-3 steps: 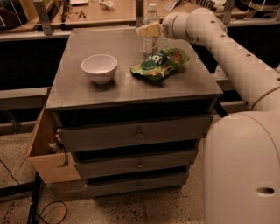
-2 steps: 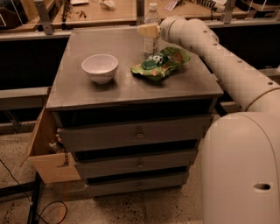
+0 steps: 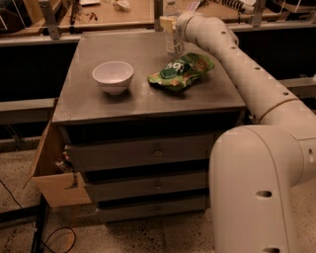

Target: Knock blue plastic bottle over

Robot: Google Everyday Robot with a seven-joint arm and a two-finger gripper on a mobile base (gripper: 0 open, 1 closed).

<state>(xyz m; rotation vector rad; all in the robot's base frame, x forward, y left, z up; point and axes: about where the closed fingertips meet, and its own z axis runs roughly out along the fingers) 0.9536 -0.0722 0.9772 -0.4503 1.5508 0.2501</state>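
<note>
The blue plastic bottle is a slim clear bottle with a pale label. It stands upright at the back edge of the grey table top, right of centre. My gripper, with yellowish tips, is at the bottle's upper half, against its left front side and partly covering it. The white arm reaches in from the right, over the green bag. Whether the gripper touches the bottle cannot be told.
A white bowl sits left of centre on the table. A green snack bag lies just in front of the bottle. Drawers sit below the top; a cardboard box is at the lower left. A wooden bench runs behind.
The arm has swung left and a little further back, bringing the gripper up against the bottle. The bottle still stands upright; bowl and bag have not moved.
</note>
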